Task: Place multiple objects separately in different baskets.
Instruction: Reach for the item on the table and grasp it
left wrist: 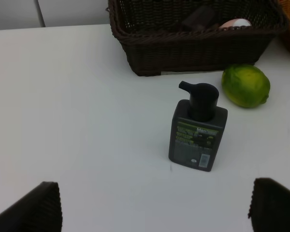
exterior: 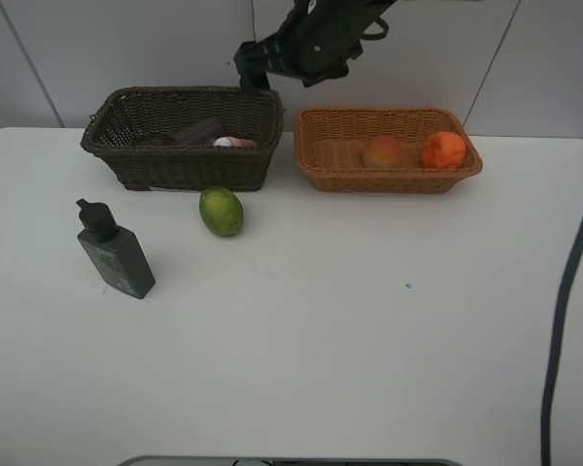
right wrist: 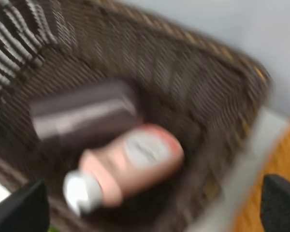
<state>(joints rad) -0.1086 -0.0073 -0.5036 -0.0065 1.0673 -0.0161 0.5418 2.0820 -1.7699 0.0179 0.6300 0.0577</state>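
The dark brown basket (exterior: pixel 146 160) stands at the back left and holds the pink white-capped bottle (right wrist: pixel 130 166) and the mauve cup (right wrist: pixel 82 116), both lying down. The light tan basket (exterior: pixel 330 170) to its right holds the peach-like fruit (exterior: pixel 384 152) and the orange (exterior: pixel 444 149). The green citrus (exterior: pixel 221 211) lies on the table in front of the brown basket. The dark grey-green bottle (exterior: pixel 114 251) stands at the left. My right gripper (exterior: pixel 253 68) hovers open above the brown basket's right end. My left gripper (left wrist: pixel 152 212) is open, empty, and short of the dark bottle (left wrist: pixel 198 128).
The white table (exterior: pixel 369 320) spreads wide in front of the baskets. A dark cable (exterior: pixel 564 320) hangs along the right edge. A white panelled wall stands behind the baskets.
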